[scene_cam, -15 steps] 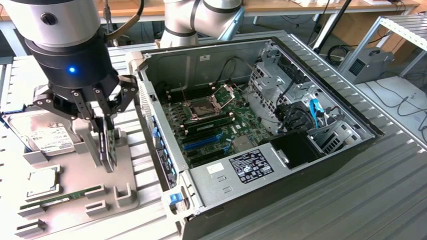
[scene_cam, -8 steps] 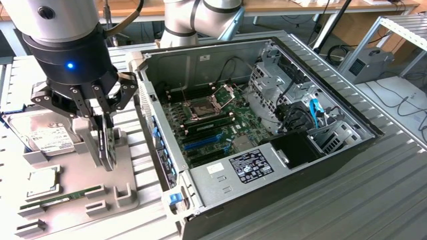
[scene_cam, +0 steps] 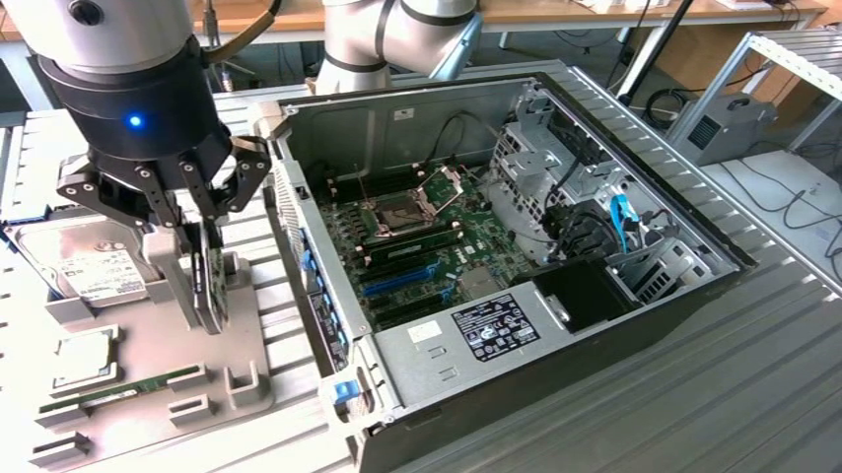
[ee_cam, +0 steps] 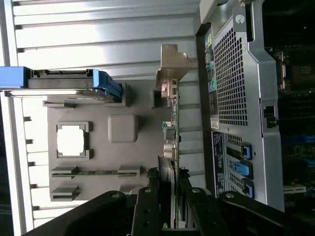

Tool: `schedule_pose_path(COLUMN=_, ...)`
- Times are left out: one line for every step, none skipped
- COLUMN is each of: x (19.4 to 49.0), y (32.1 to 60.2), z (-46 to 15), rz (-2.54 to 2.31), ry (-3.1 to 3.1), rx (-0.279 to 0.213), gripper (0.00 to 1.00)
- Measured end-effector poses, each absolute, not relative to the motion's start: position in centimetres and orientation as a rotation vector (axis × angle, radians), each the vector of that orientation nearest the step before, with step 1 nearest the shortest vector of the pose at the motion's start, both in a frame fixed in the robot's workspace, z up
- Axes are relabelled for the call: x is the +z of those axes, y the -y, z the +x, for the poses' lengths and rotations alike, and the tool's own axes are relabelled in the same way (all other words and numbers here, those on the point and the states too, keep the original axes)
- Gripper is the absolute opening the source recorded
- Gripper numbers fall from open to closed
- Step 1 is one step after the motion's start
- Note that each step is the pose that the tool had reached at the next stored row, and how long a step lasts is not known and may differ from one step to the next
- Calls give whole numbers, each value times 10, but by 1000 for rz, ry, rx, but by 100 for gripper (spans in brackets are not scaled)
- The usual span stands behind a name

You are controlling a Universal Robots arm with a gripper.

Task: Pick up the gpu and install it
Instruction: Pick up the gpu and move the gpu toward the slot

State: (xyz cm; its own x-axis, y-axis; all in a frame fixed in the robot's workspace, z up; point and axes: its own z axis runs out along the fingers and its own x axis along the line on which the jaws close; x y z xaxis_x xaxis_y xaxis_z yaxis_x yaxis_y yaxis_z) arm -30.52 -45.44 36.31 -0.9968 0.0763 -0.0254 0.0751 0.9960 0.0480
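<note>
Gripper (scene_cam: 200, 241) (ee_cam: 170, 191) is clamped on the gpu (scene_cam: 208, 296) (ee_cam: 171, 130). The fingers (ee_cam: 147, 206) press on both faces of the card, with no gap visible.

- The card is edge-on and upright, hanging straight down from the fingertips.
- The grip is at one end of the card's upper edge. The silver bracket (ee_cam: 172, 61) is at the opposite end, the part of the card farthest from the fingers.
- The card's lower edge sits at or just above the grey holder tray (scene_cam: 172, 340) (ee_cam: 138, 157), directly under the fingers. I can't tell whether it has cleared the tray's slot blocks.
- The open PC case (scene_cam: 329, 296) (ee_cam: 236, 83) is just beside one finger, with its side wall running parallel to the card. Card and case are not touching.
- Inside the case, the motherboard (scene_cam: 408, 246) is exposed. Its blue slots (scene_cam: 394, 281) are past the wall, well apart from the fingertips.
- Three items lie on the tray beyond the other finger, away from the case:
  - The hard drive (scene_cam: 95, 268) (ee_cam: 69, 78) is nearest the bracket end.
  - The CPU (scene_cam: 83, 357) (ee_cam: 72, 140) is next to it.
  - The green memory stick (scene_cam: 125, 388) (ee_cam: 93, 172) stands on its edge in its slot beside the CPU.
- The fingers touch none of those three.
</note>
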Motion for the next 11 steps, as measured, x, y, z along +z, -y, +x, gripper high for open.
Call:
schedule_pose_path(x=364, y=454, z=-305, rz=118, ry=-3111, rx=73, gripper=26)
schedule_pose_path(x=364, y=454, z=-305, rz=118, ry=-3111, rx=73, gripper=26)
schedule_pose_path(x=365, y=454, z=-305, rz=118, ry=-3111, rx=73, gripper=26)
schedule_pose_path(x=366, y=454, z=-305, rz=118, ry=-3111, rx=73, gripper=26)
schedule_pose_path(x=367, y=454, z=-305, rz=118, ry=-3111, rx=73, gripper=26)
schedule_pose_path(x=367, y=454, z=-305, rz=118, ry=-3111, rx=73, gripper=26)
schedule_pose_path(x=368, y=454, z=-305, rz=118, ry=-3111, rx=73, gripper=26)
schedule_pose_path(x=369, y=454, z=-305, rz=118, ry=-3111, rx=73, gripper=26)
schedule_pose_path(x=370, y=454, z=-305, rz=118, ry=-3111, rx=73, gripper=26)
schedule_pose_path(x=370, y=454, z=-305, rz=118, ry=-3111, rx=73, gripper=26)
schedule_pose_path(x=371, y=454, z=-305, rz=118, ry=-3111, rx=73, gripper=26)
